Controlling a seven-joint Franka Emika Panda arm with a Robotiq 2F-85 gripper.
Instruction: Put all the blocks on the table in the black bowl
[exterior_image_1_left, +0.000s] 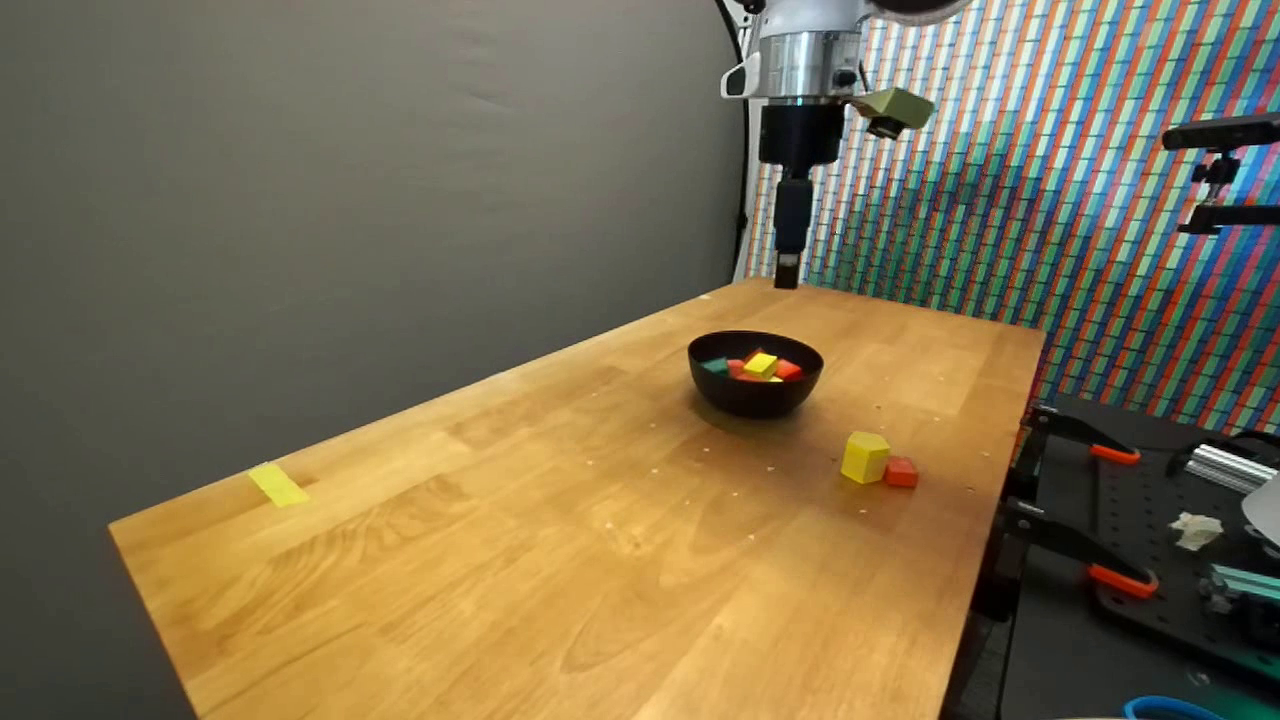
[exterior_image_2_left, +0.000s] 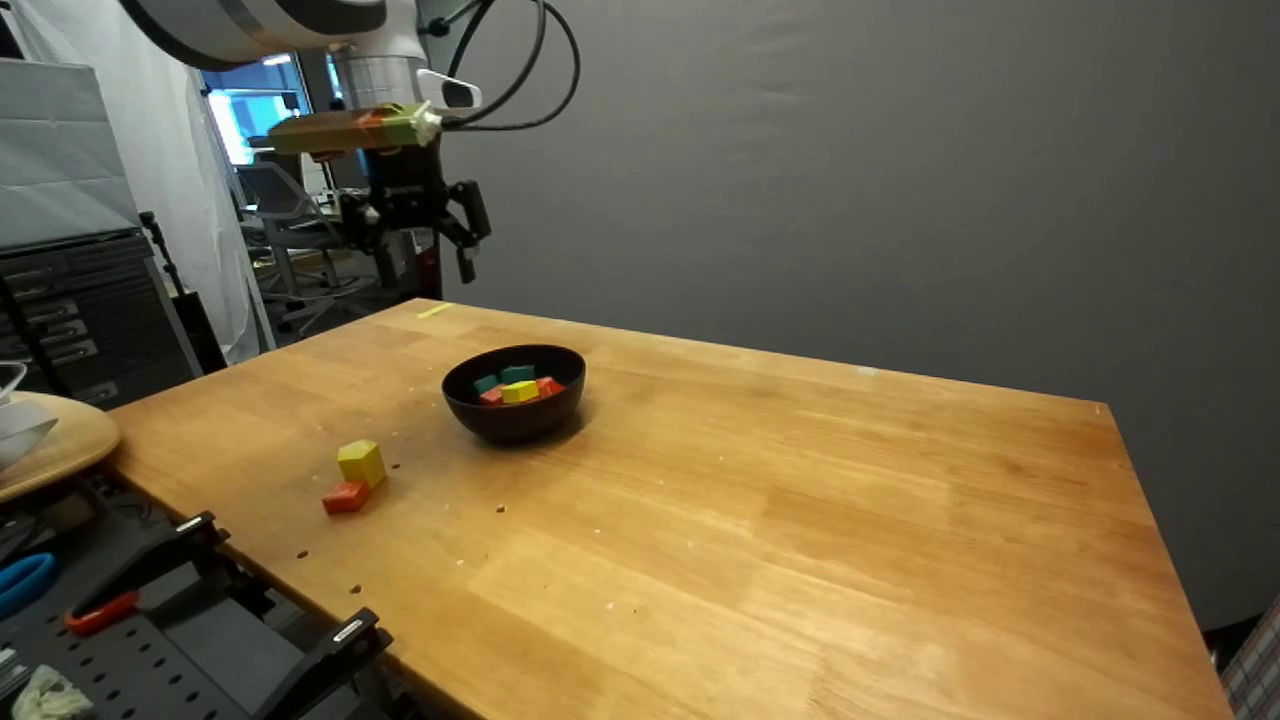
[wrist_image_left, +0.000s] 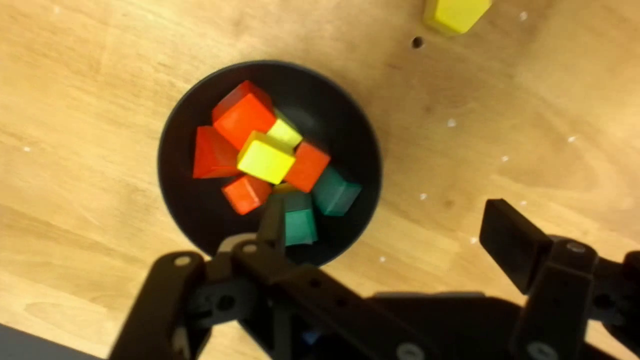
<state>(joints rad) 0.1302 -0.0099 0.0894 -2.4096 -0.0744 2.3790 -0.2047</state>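
Hanging above the table (exterior_image_2_left: 850, 520), the gripper (exterior_image_2_left: 427, 268) has its jaws apart. Blocks (wrist_image_left: 265, 162) lie in the black bowl (exterior_image_1_left: 755, 400); a yellow block (exterior_image_1_left: 865, 458) and a red block (exterior_image_1_left: 901, 473) sit outside it. The pale marking (exterior_image_2_left: 350, 630) on a clamp (exterior_image_2_left: 318, 668) is too small to read.

Arm (exterior_image_2_left: 402, 35) seen in white and grey, dark-banded — a silver metal collar (exterior_image_1_left: 808, 65) set below. Gripper (exterior_image_2_left: 427, 270) finished in black, jointed; round, pale screw heads (wrist_image_left: 542, 351) noted on it. Angular, olive-green housing (exterior_image_2_left: 322, 133) mounted alongside, reddish-brown in patches — black, looped cables (exterior_image_2_left: 576, 65) attached at one end.
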